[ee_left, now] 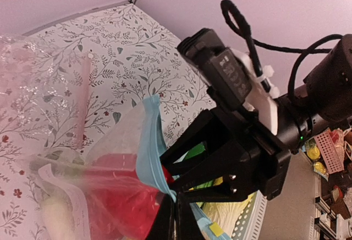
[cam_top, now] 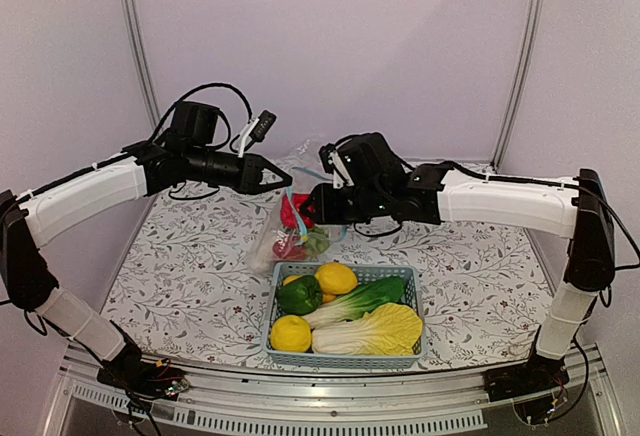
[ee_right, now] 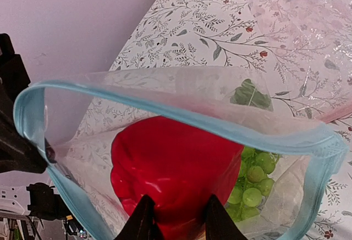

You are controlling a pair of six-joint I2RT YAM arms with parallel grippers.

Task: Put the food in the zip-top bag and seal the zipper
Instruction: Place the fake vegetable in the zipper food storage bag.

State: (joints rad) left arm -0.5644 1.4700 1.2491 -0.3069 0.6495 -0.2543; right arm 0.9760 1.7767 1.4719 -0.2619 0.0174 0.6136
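Holding red pepper (ee_right: 170, 168) and grapes (ee_right: 253, 184), bag (ee_right: 165, 88) gapes.

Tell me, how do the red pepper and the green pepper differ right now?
Colour: the red pepper is bright red, the green pepper dark green. Place: the red pepper is inside the open zip-top bag, the green pepper lies in the blue basket. Hold: the right gripper pinches the red pepper; no gripper holds the green pepper. Both are glossy peppers.

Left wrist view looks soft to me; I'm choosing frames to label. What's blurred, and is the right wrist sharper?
Left wrist: the near zip-top bag is smeared, the right gripper behind it crisp. Right wrist: red pepper and zipper sharper, small glints on the bag's far film.
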